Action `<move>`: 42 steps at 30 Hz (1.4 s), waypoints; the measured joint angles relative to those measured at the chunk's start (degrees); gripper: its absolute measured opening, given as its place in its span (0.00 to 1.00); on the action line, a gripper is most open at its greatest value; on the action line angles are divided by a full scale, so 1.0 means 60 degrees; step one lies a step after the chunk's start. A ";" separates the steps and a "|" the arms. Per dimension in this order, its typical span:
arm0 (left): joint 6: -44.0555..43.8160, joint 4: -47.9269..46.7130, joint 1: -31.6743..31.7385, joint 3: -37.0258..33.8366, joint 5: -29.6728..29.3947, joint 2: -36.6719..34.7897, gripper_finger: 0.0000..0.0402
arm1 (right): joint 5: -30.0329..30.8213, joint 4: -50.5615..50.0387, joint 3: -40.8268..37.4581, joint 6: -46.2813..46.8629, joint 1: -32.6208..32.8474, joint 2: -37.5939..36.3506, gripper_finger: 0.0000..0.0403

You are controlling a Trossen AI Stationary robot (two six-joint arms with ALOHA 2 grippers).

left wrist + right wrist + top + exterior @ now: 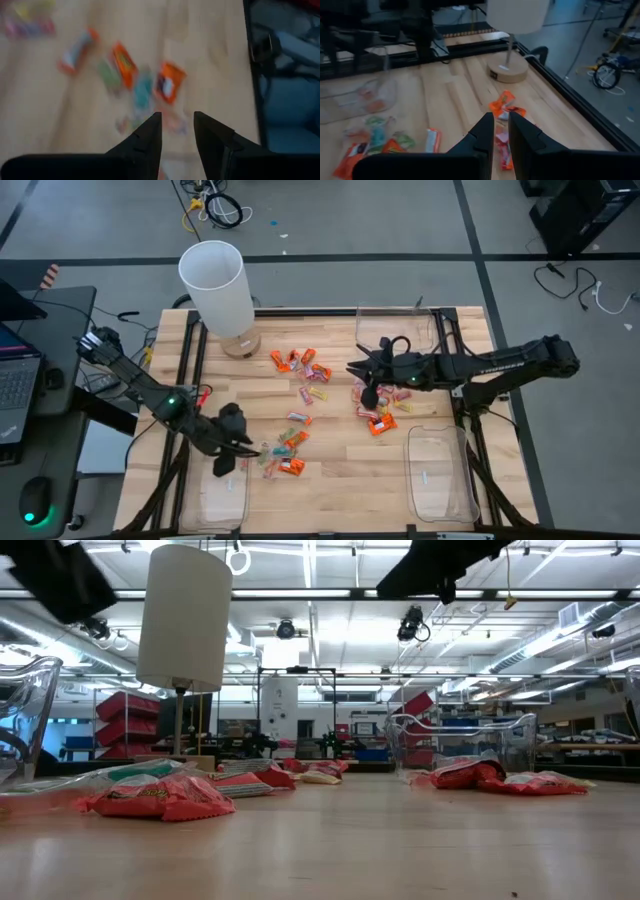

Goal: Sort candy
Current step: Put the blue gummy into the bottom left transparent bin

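Candy we find strewn over pale wood table, left gripper fingers parted, empty, orange sweets just ahead, right gripper fingers narrowly apart above another cluster, white lamp beyond, grey floor, cables around.

Left gripper hangs at lower left of the high view, fingers slightly parted. Right gripper sits right of centre, fingers nearly together.

Candy blurred in left wrist view, colours perhaps orange, green
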 joint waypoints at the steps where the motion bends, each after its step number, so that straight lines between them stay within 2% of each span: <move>1: 0.0267 0.0156 0.0032 0.0000 -0.0323 0.0000 0.29 | 0.0000 0.0080 0.0000 -0.0007 0.0063 0.0007 0.11; 8: 0.1760 0.0965 0.0288 0.0000 -0.1806 -0.0007 0.29 | 0.0011 0.1334 0.0011 -0.0368 0.0232 0.0659 0.11; 19: 0.2503 0.1043 0.0338 0.0000 -0.1574 -0.0004 0.29 | 0.0000 0.2561 0.0011 -0.0601 0.0206 0.2384 0.11; 24: 0.3549 0.1403 0.0645 0.0000 -0.2281 0.0071 0.29 | -0.0116 0.3499 0.0011 -0.0597 0.0206 0.3014 0.11; 28: 0.4218 0.1331 0.1035 0.0000 -0.2330 0.0262 0.29 | -0.0627 0.4282 0.0023 -0.0597 0.0203 0.3518 0.11; 36: 0.4989 0.1208 0.1730 0.0002 -0.2326 0.0902 0.29 | -0.0714 0.4295 0.0754 -0.0645 0.0195 0.4203 0.11; 42: 0.5262 0.1026 0.2328 0.0000 -0.2280 0.1188 0.29 | -0.0710 0.4241 0.0933 -0.0612 0.0054 0.4231 0.11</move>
